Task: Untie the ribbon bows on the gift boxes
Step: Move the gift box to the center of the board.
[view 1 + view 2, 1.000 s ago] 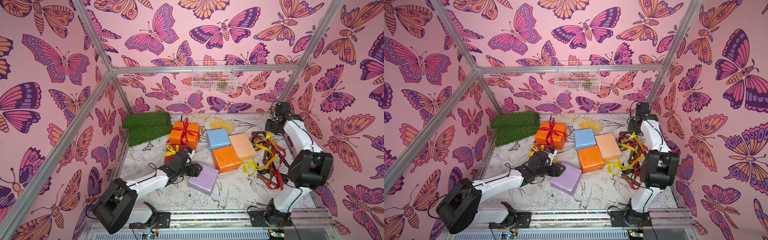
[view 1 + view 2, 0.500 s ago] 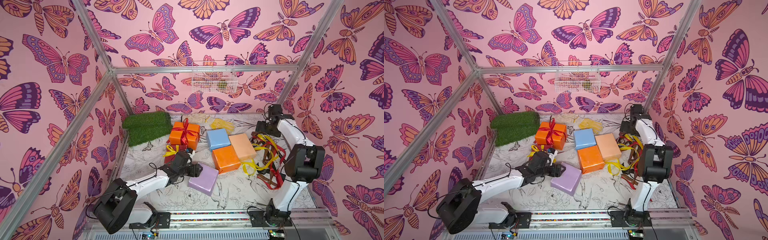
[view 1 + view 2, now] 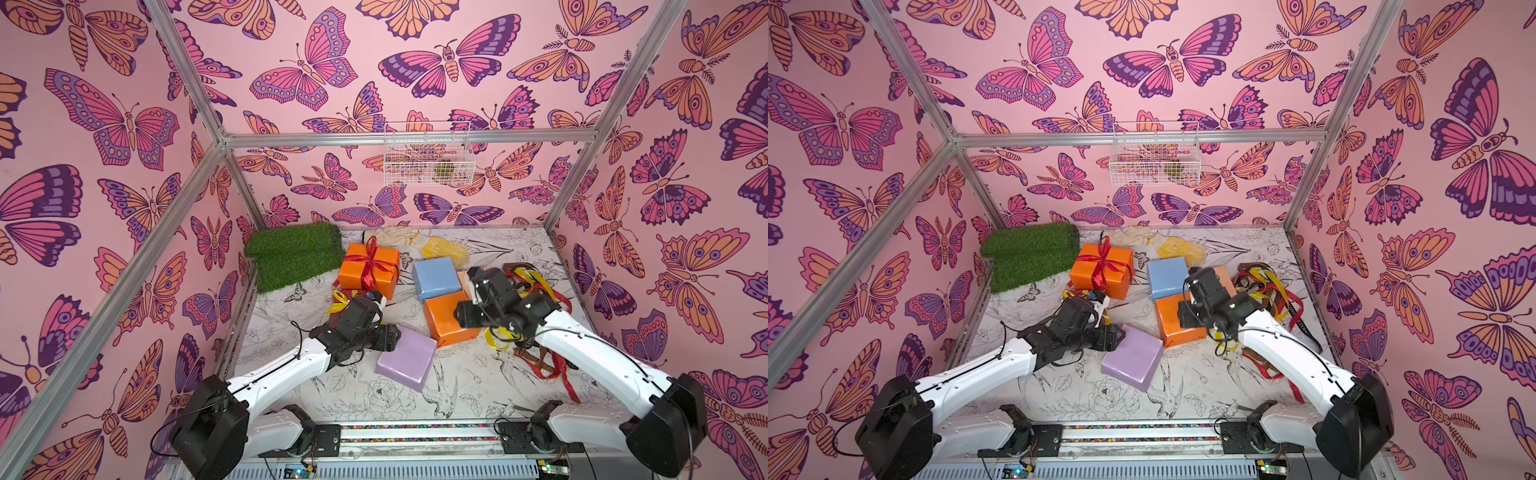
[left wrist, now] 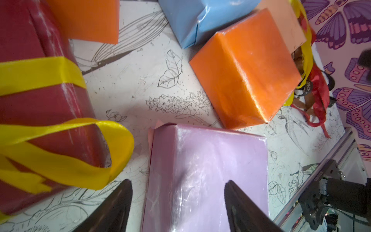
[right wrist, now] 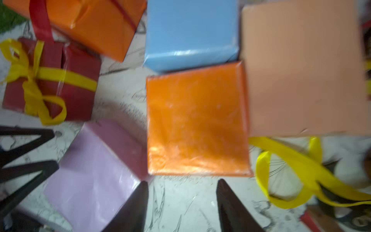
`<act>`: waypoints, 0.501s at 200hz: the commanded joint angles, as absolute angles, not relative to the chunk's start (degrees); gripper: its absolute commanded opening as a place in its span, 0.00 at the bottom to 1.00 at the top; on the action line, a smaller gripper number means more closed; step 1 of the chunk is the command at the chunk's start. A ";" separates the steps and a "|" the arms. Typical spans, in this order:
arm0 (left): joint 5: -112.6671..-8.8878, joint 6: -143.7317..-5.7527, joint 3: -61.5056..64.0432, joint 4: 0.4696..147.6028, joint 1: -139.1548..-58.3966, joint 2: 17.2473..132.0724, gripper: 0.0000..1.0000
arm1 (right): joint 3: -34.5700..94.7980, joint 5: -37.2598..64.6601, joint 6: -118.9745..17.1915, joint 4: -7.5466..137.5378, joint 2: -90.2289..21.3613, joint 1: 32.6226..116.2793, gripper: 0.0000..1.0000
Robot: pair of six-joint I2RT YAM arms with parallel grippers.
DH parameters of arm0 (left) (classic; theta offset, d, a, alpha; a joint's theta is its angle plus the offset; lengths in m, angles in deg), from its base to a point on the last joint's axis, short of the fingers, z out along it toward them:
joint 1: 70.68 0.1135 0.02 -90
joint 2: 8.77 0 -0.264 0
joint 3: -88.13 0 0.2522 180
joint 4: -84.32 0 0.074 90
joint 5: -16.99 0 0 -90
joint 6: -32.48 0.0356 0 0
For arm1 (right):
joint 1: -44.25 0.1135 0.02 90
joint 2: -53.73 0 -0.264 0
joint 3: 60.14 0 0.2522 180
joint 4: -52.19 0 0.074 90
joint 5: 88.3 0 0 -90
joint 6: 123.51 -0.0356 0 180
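Left gripper [image 4: 178,181]: jaws wide, straddling a corner of the lilac box [image 4: 200,156], not clamped. Right gripper [image 5: 182,180]: jaws part-way apart, empty, over the table [image 5: 186,206]. Yellow bow [image 5: 30,80] sits tied on the dark red box [image 5: 80,104], just beside the lilac box. Best approach, I judge: pinch a free tail, not a loop, and steady the box.

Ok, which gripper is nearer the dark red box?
Left. The left gripper is at the lilac box, beside the dark red box; the right gripper hangs by the plain orange box, farther off.
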State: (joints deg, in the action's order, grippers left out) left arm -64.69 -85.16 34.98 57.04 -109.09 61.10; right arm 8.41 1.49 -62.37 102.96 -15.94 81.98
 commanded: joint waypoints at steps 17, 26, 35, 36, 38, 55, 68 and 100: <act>-63.49 -85.52 32.72 50.28 -109.85 62.68 0.74 | 0.48 9.50 -75.31 94.15 -12.96 91.53 0.49; -62.73 -85.76 32.61 50.17 -110.14 62.82 0.74 | -1.19 10.55 -76.86 91.69 -13.21 92.90 0.49; -62.29 -86.12 32.70 50.25 -110.31 62.86 0.73 | -2.80 11.79 -77.90 89.08 -13.81 93.84 0.53; -62.24 -86.15 32.70 50.25 -110.40 62.86 0.73 | -2.97 11.93 -77.98 88.76 -13.92 93.92 0.54; -62.14 -86.17 32.69 50.23 -110.40 62.86 0.73 | -3.31 12.19 -78.22 88.22 -14.07 94.04 0.55; -62.02 -86.30 33.04 50.25 -110.75 62.95 0.72 | -5.50 13.75 -79.43 84.04 -15.55 94.41 0.57; -62.34 -86.56 33.39 50.19 -110.93 63.04 0.70 | -6.18 14.26 -79.59 81.66 -16.73 94.43 0.56; -63.51 -88.01 34.34 50.32 -111.11 62.77 0.69 | -5.86 16.40 -79.99 77.09 -20.00 94.43 0.51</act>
